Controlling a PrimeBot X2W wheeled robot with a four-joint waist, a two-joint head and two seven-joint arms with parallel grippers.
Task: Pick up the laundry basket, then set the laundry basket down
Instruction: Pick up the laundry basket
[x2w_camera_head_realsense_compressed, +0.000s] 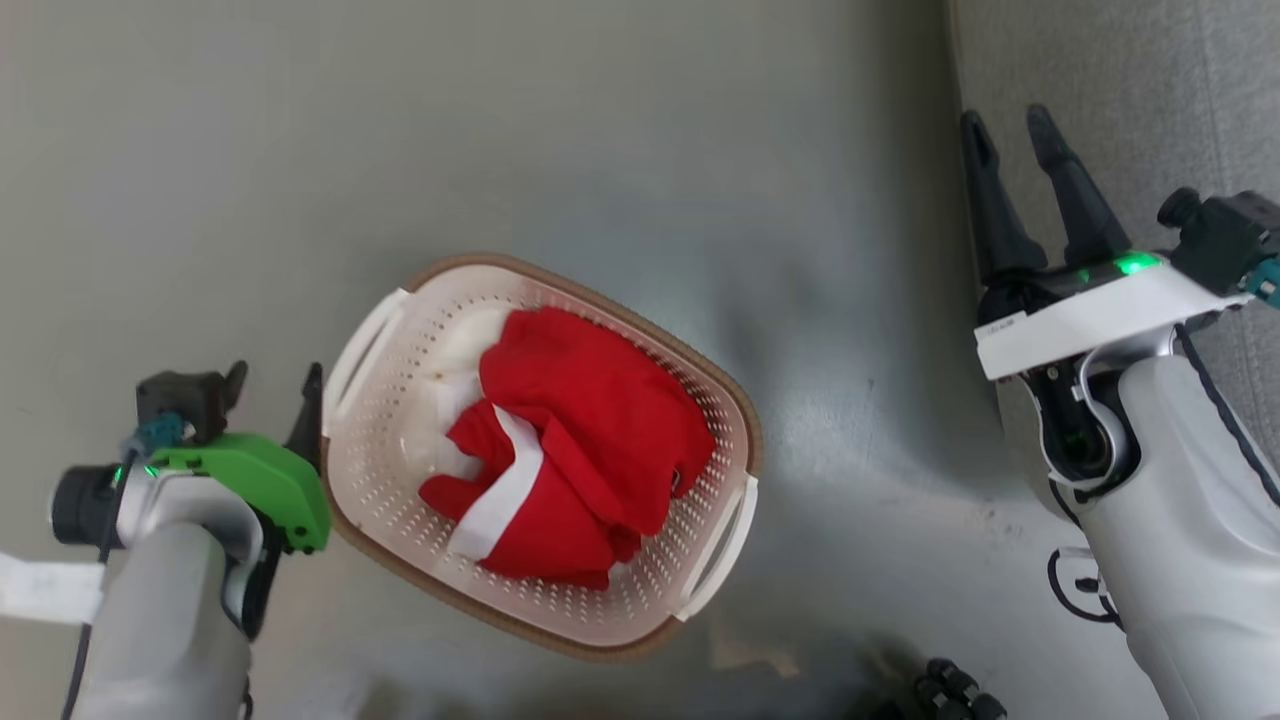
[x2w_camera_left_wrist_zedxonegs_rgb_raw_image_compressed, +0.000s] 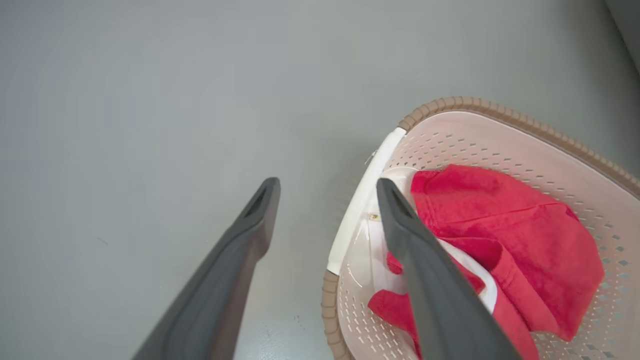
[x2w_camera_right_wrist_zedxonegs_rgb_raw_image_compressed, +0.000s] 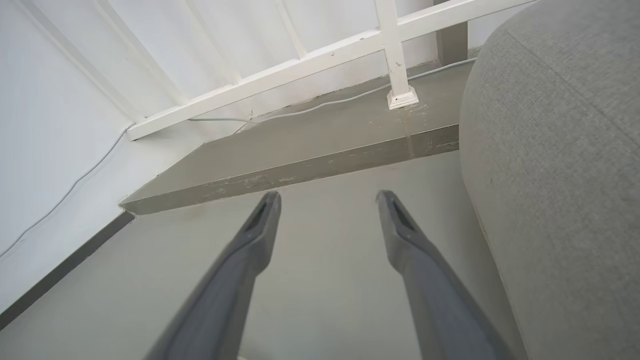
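The laundry basket (x2w_camera_head_realsense_compressed: 400, 470) is sitting upright on the grey floor — cream-pink, perforated, brown-rimmed, white-handled — holding red-and-white clothing.

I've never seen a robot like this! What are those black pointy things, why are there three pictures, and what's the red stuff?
It is a robot with two arms. The black pointy things are its jaws, for grabbing. One picture comes from a camera on its head, looking down; the other two come from cameras on each wrist. On the grey floor sits the laundry basket with red and white clothes inside. The left gripper is open, one finger outside and one over the inside, by the white handle, holding nothing. The right gripper is open too, off to the side near a grey couch.
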